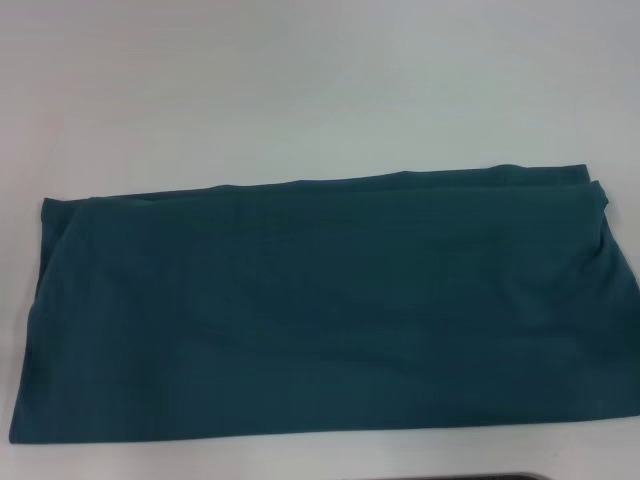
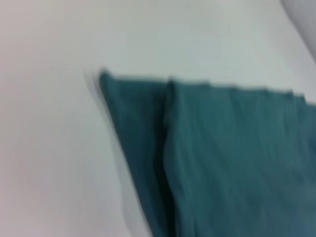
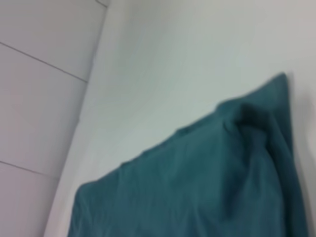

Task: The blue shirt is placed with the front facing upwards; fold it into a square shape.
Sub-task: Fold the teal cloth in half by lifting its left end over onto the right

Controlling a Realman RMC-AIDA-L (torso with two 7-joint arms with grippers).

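Observation:
The blue shirt (image 1: 320,310) lies flat on the white table (image 1: 300,90), folded into a long wide band that spans nearly the whole head view. Only plain teal cloth faces up; no lettering shows. Its far edge shows stacked layers near the right end (image 1: 590,190). The left wrist view looks down on one end of the blue shirt (image 2: 232,158), where a fold line runs through the cloth. The right wrist view shows another corner of the blue shirt (image 3: 207,182) with a raised crease. Neither gripper appears in any view.
Bare white tabletop stretches beyond the shirt's far edge. A dark strip (image 1: 500,477) peeks in at the head view's bottom edge. In the right wrist view the table's edge (image 3: 81,128) borders a light tiled floor (image 3: 39,89).

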